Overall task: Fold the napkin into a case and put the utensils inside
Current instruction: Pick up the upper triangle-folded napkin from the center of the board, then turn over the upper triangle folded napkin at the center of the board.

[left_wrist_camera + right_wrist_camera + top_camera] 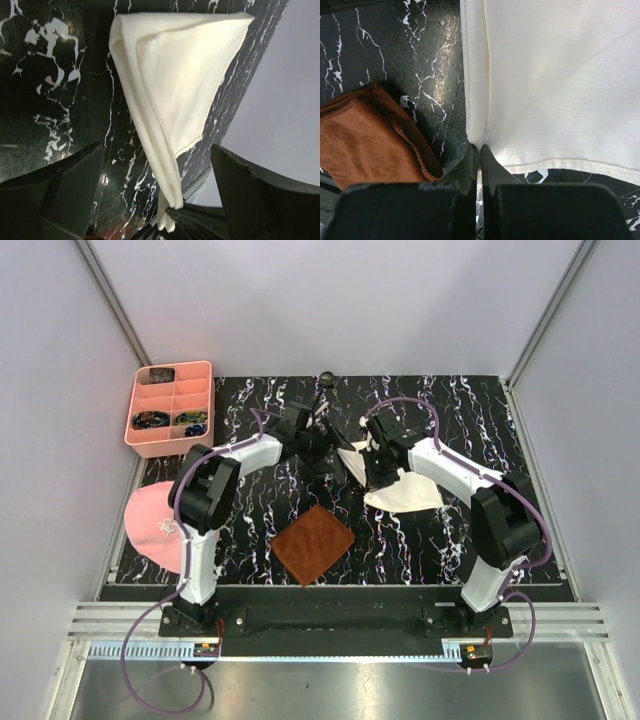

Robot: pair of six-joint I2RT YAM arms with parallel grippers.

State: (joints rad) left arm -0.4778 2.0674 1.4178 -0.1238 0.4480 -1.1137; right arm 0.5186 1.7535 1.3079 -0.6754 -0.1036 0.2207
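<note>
You are pinching a folded edge of the napkin (405, 490) in the right gripper (479, 150), its jaws closed tight on the cloth, right of the table's middle and near the brown mat (313, 543). Your left gripper (157, 167) is hanging spread wide beside the cloth, holding nothing. The napkin is lying as a loose, uneven shape with one edge folded over, so the case seems only partly folded. The utensils are not showing clearly and are yet to go in.

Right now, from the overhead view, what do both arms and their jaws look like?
Left arm and right arm: white links, bulky black joints, black jaws. Thin purple cables loop out from each base and run along the forearms.
</note>
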